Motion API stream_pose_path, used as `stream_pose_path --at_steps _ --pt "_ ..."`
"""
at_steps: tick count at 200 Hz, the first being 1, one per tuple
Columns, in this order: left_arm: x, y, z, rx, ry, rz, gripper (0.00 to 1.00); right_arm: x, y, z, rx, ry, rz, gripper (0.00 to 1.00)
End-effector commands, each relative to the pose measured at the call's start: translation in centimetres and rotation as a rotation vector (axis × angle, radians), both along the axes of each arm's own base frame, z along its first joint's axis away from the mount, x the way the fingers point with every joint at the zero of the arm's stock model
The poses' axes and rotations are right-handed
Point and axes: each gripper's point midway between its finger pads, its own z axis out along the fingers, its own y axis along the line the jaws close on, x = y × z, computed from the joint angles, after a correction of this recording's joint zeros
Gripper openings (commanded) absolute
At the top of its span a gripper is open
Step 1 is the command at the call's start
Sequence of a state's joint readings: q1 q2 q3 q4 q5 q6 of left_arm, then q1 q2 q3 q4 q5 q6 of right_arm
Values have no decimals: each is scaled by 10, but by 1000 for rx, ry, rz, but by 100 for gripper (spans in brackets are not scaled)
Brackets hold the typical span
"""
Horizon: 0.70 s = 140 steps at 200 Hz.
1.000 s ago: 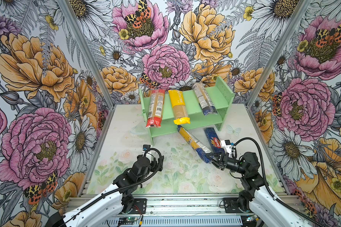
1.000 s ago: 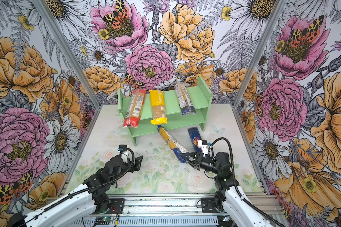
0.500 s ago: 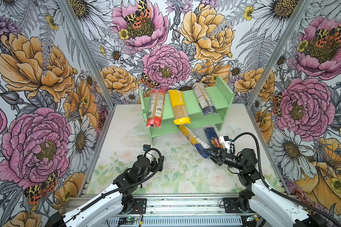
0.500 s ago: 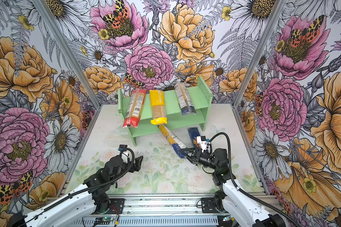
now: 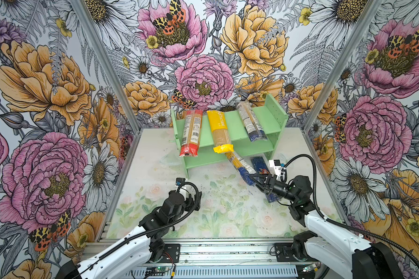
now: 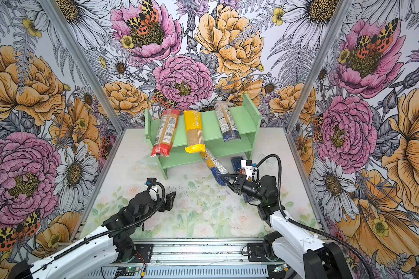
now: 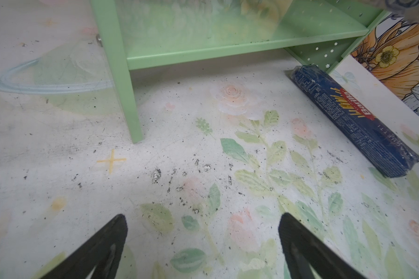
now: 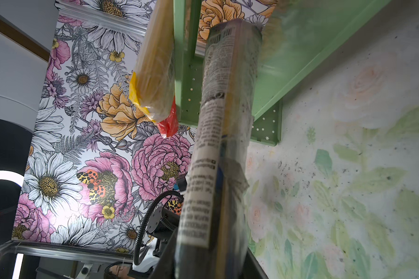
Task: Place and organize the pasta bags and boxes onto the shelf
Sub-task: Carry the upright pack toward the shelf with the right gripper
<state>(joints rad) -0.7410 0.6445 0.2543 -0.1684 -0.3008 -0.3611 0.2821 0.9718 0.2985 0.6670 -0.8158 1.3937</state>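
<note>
In the right pincer (image 5: 253, 179) we see the dark blue end of a blue-ended clear bag (image 5: 237, 161) of spaghetti. The jaws are squeezed tight on that end, so the pincer is gripping the bag. The bag is long and thin. It slants off at an angle from the pincer, toward the shelf (image 5: 277, 116). So the bag's long line and the pincer's reach go different ways. We think a push forward along the bag's line is what slides it in.

Just beside the pincer, partly under its arm, the Barilla box (image 7: 353, 120) lies flat on the table (image 5: 218, 212). It points at the shelf too.

Farther out, the held bag's far tip reaches the front of the lower board (image 5: 248, 147), right under the hanging end of the yellow bag (image 5: 219, 130). We cannot tell if the two touch. We think the tip could bump that yellow end if it rides high.

Farther on, the top board (image 5: 232, 120) holds the red-ended clear bag (image 5: 191, 131) and a second blue-ended bag (image 5: 252, 122). Both stick out over the front edge.

Well off to the side, the left pincer (image 7: 201, 218) hangs over bare table, jaws wide apart, nothing in them. The right arm is much nearer to the box.
</note>
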Motion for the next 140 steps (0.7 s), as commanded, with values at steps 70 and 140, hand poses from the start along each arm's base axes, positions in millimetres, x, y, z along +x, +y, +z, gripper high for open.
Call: stream_pose_path --at_steps 70,140 --pt "5 -4 17 -44 -33 1 99 21 16 85 78 -411 -43 0" --pt "5 -3 17 -47 -36 3 99 34 36 83 81 -434 -71 0"
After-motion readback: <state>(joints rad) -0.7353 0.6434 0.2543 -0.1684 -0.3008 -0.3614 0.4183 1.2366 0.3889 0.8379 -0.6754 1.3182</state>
